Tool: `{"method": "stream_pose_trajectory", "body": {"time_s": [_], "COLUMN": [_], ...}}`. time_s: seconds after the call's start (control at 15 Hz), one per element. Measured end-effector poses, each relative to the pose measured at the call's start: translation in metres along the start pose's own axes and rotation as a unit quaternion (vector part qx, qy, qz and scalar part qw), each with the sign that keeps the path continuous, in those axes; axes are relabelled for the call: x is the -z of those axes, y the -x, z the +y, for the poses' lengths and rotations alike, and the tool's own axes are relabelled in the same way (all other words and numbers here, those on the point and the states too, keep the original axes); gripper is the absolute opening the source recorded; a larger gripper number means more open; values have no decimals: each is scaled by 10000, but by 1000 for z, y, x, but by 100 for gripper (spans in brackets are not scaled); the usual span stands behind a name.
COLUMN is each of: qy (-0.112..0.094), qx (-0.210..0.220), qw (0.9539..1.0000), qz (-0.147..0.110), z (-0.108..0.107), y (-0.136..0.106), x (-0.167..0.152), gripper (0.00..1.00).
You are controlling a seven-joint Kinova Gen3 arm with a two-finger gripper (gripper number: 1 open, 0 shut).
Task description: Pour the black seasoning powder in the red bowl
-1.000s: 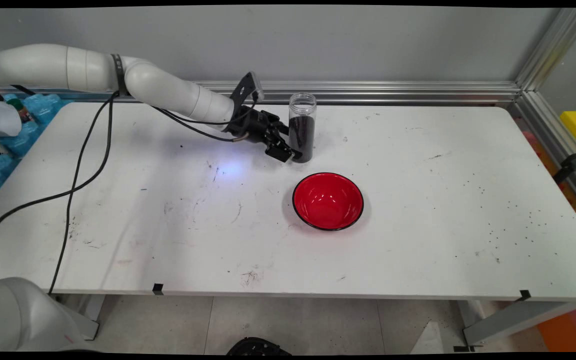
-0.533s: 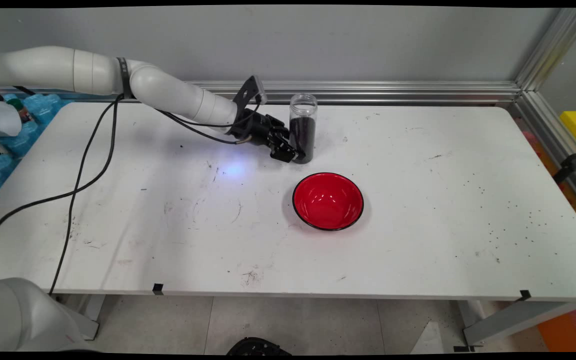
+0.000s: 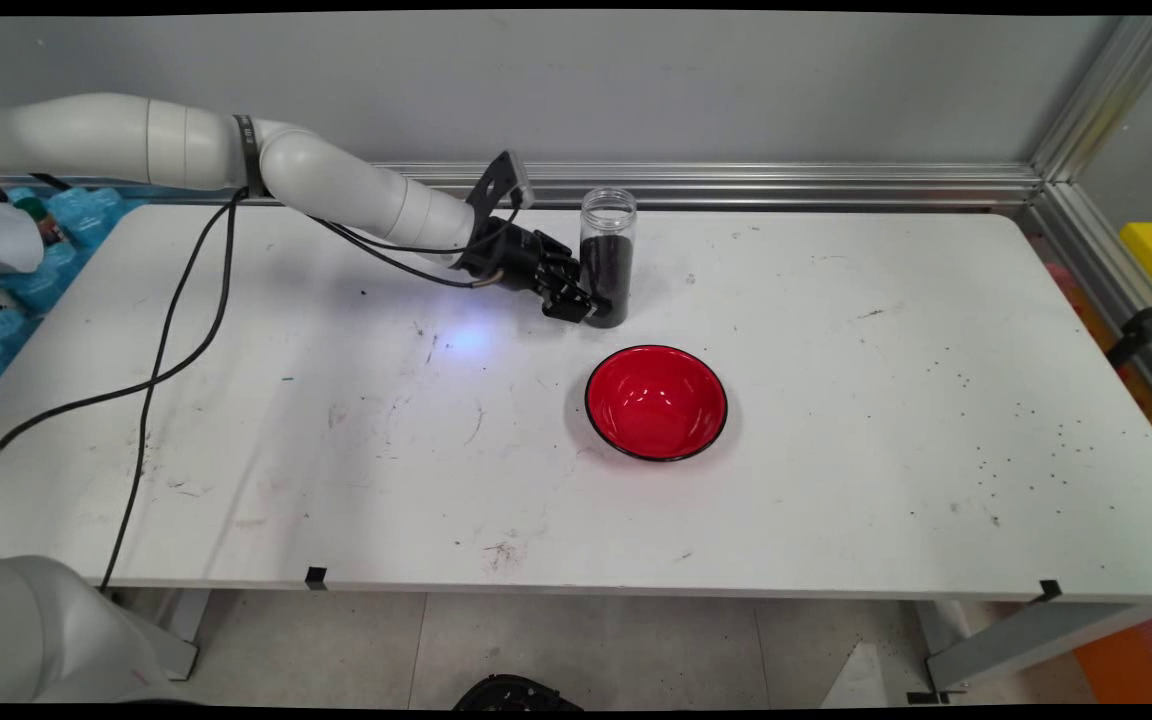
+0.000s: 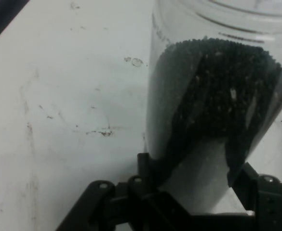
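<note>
My hand [image 3: 591, 308] is pinching the jar [image 3: 606, 255] of black grains low down, so it might tip and spill near the red bowl [image 3: 656, 402].

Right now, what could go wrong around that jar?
1. The jar has no lid and is mostly full of dark granules; any tilt could spill them.
2. The tool sits low at the jar's base, so the tall jar may tip.
3. The red bowl stands close in front; a swing could knock it.
</note>
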Motion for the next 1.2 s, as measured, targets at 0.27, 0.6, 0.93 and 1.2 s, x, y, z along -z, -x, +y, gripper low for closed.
{"method": "stream_pose_trajectory", "body": {"time_s": [0.27,0.6,0.93,1.2], "qy": [-38,-115,-95,-213], "qx": [3,33,-199,-584], "qw": [10000,9997,9995,9978], "qz": [66,190,228,237], "z": [-2,-4,3,10], "y": [-7,-22,-44,-60], "x": [12,31,59,77], "gripper": [0,0,0,0]}}
